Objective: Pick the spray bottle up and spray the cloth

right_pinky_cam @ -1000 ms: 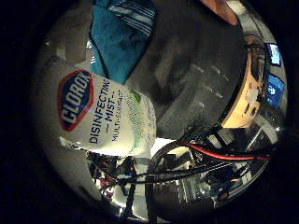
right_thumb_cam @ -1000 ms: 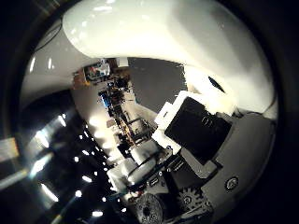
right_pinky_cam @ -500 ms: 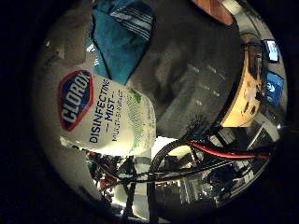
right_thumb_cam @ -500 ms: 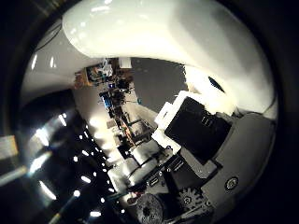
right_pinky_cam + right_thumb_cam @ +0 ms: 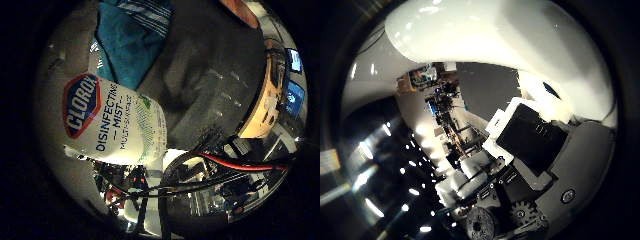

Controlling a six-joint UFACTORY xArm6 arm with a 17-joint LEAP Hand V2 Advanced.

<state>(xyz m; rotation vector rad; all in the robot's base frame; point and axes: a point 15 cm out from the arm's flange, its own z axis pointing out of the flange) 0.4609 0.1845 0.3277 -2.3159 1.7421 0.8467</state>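
Observation:
The white spray bottle (image 5: 112,120) with a red and blue label lies close against the palm in the little finger side palm view. In the thumb side palm view its white body (image 5: 490,35) fills much of the picture. My right hand (image 5: 535,140) shows there as white and black finger parts curled beside the bottle, so it is shut on it. The teal cloth (image 5: 130,40) with a striped edge lies crumpled on the dark table (image 5: 200,70), beyond the bottle and away from it.
A tan and orange object (image 5: 268,95) and a blue screen (image 5: 293,97) stand past the table's far edge. The thumb side palm view shows a room with shelves and lights (image 5: 445,100) beyond the bottle.
The little finger side picture has shifted slightly, so the hand has moved a little over the table. The bottle keeps its place against the palm.

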